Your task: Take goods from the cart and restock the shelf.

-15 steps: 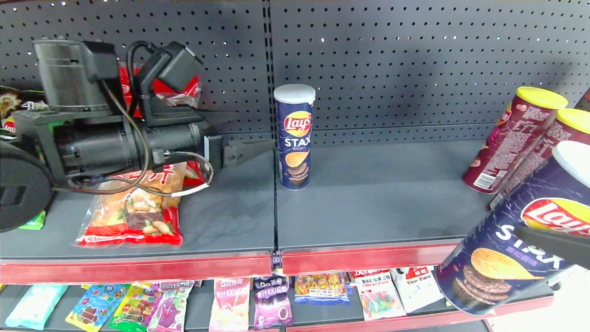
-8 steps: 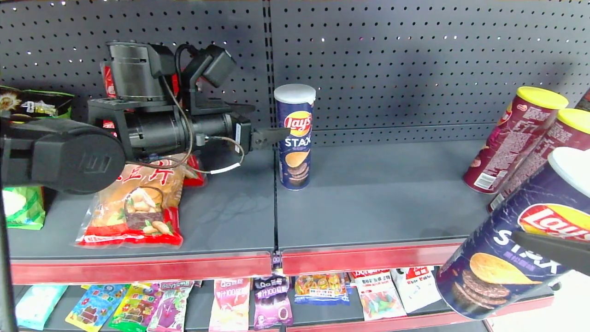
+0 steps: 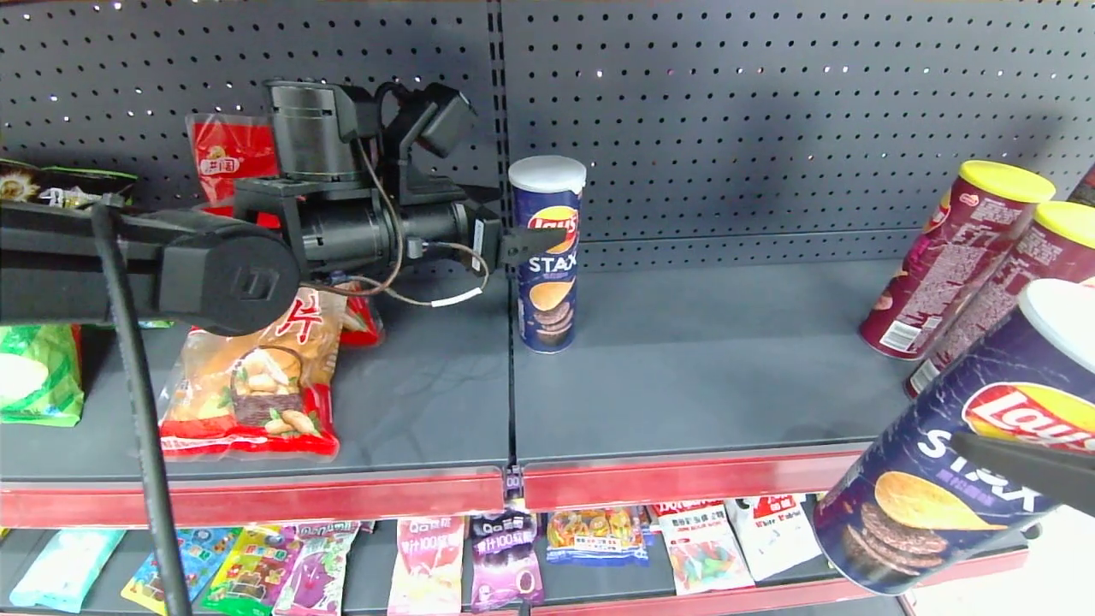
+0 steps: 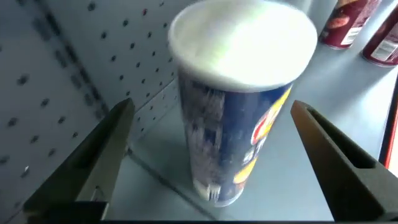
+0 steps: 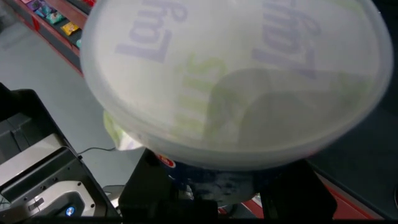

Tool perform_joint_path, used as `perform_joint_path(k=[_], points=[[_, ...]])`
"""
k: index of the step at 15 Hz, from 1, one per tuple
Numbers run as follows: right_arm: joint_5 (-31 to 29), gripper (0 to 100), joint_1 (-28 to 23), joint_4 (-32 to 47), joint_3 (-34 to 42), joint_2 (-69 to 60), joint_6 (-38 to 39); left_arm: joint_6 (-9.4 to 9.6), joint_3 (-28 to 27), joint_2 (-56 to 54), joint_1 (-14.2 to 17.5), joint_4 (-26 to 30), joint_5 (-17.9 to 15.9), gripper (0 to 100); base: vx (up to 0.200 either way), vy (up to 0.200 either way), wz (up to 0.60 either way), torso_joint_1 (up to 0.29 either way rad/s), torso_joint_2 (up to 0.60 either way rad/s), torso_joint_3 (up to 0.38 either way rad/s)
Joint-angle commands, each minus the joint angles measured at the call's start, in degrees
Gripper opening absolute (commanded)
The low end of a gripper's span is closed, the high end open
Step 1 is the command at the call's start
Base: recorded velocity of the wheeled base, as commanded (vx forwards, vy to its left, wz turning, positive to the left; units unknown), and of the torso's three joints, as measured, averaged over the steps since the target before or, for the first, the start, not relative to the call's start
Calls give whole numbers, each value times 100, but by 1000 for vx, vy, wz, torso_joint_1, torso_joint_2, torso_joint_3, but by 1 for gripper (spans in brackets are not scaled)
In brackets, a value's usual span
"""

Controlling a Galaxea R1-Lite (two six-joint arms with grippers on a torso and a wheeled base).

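A blue chip can (image 3: pixel 547 257) with a white lid stands upright at the back middle of the grey shelf (image 3: pixel 701 376). My left gripper (image 3: pixel 535 242) is level with the can's upper half. In the left wrist view the can (image 4: pixel 236 124) stands between the spread fingers (image 4: pixel 93 168), with a gap on each side, so the gripper is open. At the lower right, in front of the shelf's edge, my right gripper (image 3: pixel 984 445) is shut on a second blue chip can (image 3: pixel 932 479), held tilted. Its white lid (image 5: pixel 230 81) faces the right wrist camera.
Two maroon cans with yellow lids (image 3: pixel 949 257) (image 3: pixel 1005 282) stand at the shelf's right end. A red nut bag (image 3: pixel 248 385) lies at front left, a red bag (image 3: pixel 227 154) at the back, and a green bag (image 3: pixel 34 376) at far left. Candy packets (image 3: pixel 505 556) lie on a lower shelf below the red shelf edge (image 3: pixel 676 479).
My left arm has swung right along the shelf, bringing its open fingers up to either side of the standing can. The can in my right gripper has hardly moved.
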Motion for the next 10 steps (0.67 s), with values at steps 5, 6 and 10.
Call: perform_joint_path(k=[5, 6, 10], points=[[-11, 0, -16, -1, 53, -108, -3, 2, -189, 374, -189, -11, -16, 100, 0, 0, 0, 0, 0, 0], [-11, 0, -16, -1, 53, -117, -3, 2, -303, 480, -180, -11, -8, 100, 0, 0, 0, 0, 0, 0], [-11, 0, -25, 16, 62, -152, -3, -7, -681, 726, -180, -11, -8, 0, 0, 0, 0, 0, 0, 0]])
